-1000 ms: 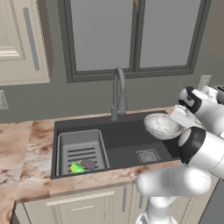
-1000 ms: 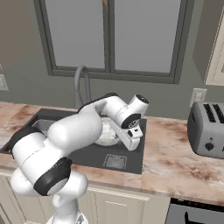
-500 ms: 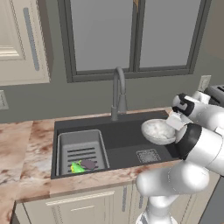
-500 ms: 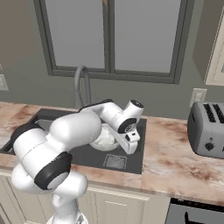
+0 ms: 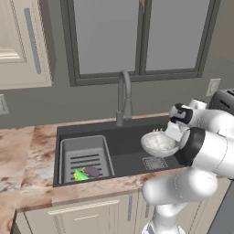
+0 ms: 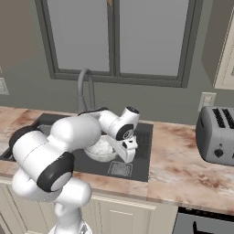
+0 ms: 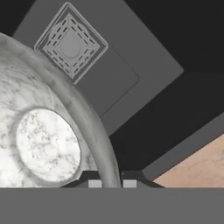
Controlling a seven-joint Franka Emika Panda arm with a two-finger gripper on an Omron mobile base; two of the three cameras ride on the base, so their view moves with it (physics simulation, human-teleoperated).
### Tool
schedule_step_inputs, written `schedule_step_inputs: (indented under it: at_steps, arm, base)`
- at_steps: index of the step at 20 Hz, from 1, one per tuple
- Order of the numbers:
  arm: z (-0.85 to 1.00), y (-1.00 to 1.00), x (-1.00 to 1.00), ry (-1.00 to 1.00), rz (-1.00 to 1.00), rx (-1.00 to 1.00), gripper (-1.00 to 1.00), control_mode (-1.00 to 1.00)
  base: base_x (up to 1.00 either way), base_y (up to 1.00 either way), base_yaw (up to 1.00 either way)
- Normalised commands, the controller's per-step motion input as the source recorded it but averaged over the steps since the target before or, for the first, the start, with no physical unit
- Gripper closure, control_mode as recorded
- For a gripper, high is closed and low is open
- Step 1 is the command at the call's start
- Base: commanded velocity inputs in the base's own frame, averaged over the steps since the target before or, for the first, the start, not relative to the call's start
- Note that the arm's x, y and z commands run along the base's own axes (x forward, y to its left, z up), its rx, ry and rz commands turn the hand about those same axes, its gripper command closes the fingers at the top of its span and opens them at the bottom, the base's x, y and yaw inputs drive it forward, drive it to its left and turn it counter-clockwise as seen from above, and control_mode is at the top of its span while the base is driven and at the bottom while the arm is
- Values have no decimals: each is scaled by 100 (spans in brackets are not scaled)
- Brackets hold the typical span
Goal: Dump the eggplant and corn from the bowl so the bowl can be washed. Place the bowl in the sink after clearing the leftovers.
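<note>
The pale grey-white bowl [image 5: 158,143] hangs low inside the dark sink [image 5: 122,138], just above the square drain [image 5: 155,163]. My gripper [image 5: 171,135] is shut on the bowl's right rim. In the hand view the bowl [image 7: 43,144] is empty, and its rim runs down between my gripper's [image 7: 112,183] fingertips, with the drain [image 7: 70,46] beyond. The dark purple eggplant [image 5: 93,171] and the green-yellow corn [image 5: 81,175] lie side by side in the slotted grey basket [image 5: 86,148] at the sink's left end. From the right base view, the bowl [image 6: 99,149] sits partly behind my forearm.
A tall grey gooseneck faucet [image 5: 124,95] rises behind the sink's middle. Marbled counter [image 5: 27,155] flanks the basin on both sides. A silver toaster [image 6: 216,135] stands on the right counter [image 6: 183,164]. Windows and a wall outlet [image 6: 206,100] lie behind.
The bowl, held in my gripper, has come down from above the sink's right edge into the basin and shifted toward the drain. Eggplant and corn have stayed in the basket.
</note>
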Motion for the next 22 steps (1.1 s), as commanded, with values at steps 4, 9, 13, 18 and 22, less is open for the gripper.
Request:
schedule_step_inputs:
  at_steps: [4, 9, 13, 18, 22]
  arm:
    - [-27, 0, 3, 10, 0, -9, 100, -100]
    - [-27, 0, 0, 6, 1, -8, 100, -100]
    - [-33, 0, 0, 3, 3, -7, 100, -100]
    - [-32, 0, 3, 0, 1, -4, 100, -100]
    - [-33, 0, 11, 0, 0, 0, 100, -100]
  base:
    - [0, 0, 0]
    - [0, 0, 0]
    - [0, 0, 0]
    - [0, 0, 0]
    - [0, 0, 0]
